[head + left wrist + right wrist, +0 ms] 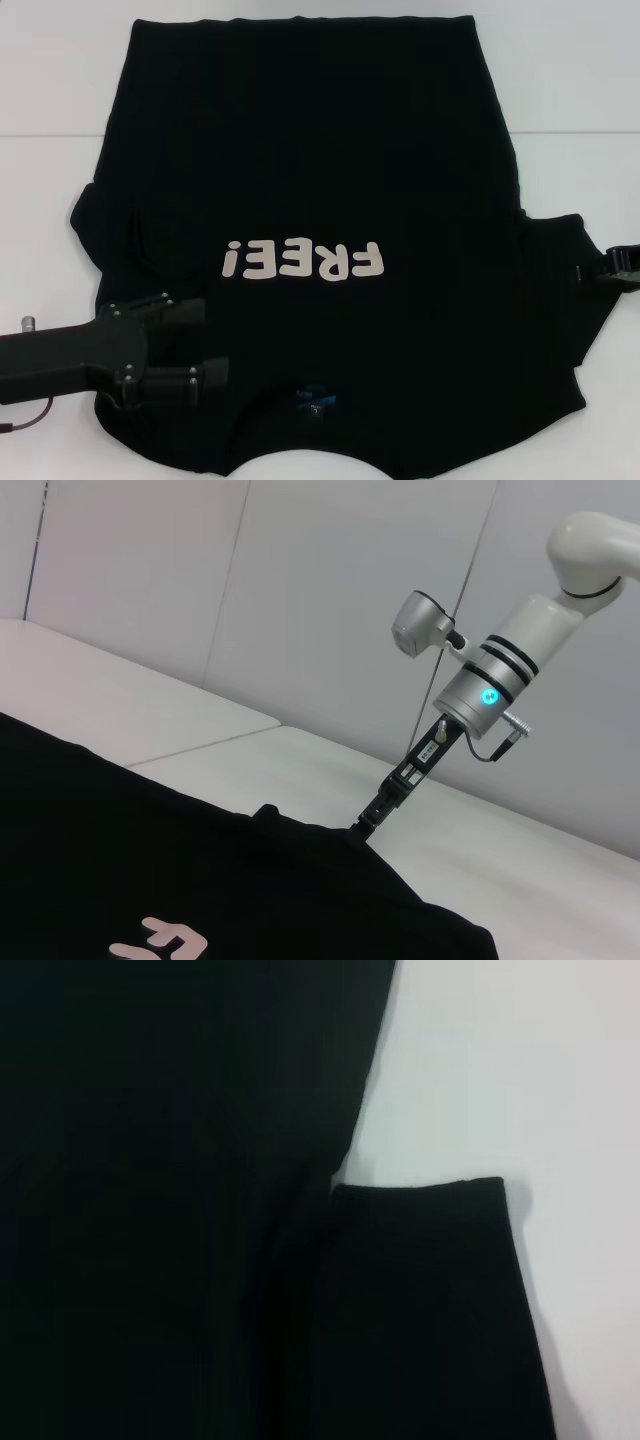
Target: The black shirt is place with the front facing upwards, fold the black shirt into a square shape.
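Black shirt (320,180) lies flat on the white tabletop (570,80), front up — "FREE!" lettering (303,261) reads upside down in the head view, collar and blue neck label (316,400) at the near edge, hem at the far side. Left claw (210,340) sits over the near-left shoulder area, fingers (185,308) spread apart, nothing between them, shirt fabric below. Right claw (600,271) is at the outer edge of the right sleeve (560,260) — tips touch the cloth in the left wrist view (362,825), but can't tell whether they're clamped on it or apart. Right wrist view shows only the sleeve hem (420,1188) beside the shirt body.
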You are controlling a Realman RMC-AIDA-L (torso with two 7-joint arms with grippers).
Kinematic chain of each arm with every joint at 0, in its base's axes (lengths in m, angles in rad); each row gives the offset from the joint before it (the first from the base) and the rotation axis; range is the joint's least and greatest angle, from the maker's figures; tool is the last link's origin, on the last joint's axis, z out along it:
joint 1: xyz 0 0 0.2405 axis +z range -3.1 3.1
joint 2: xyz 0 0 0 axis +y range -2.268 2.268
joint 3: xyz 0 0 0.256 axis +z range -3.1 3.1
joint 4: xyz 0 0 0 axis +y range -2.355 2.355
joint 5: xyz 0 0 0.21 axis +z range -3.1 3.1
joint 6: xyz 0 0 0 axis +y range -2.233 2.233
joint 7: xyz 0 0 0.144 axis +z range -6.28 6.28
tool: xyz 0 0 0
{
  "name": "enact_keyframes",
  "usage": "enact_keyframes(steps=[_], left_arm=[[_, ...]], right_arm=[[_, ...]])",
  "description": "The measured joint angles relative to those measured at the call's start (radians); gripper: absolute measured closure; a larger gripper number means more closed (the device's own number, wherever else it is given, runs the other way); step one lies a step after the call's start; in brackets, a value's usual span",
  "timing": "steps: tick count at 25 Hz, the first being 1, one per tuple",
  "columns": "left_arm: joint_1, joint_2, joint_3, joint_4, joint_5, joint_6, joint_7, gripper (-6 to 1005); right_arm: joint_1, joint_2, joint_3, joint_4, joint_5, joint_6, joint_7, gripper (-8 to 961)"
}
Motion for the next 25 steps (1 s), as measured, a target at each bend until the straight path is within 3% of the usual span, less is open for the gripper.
enact_keyframes(steps=[25], left_arm=[[-0.005, 0.000, 0.000, 0.000, 0.000, 0.000, -0.001, 77]], right_arm=[[0.001, 0.001, -0.015, 0.009, 0.000, 0.011, 0.001, 103]])
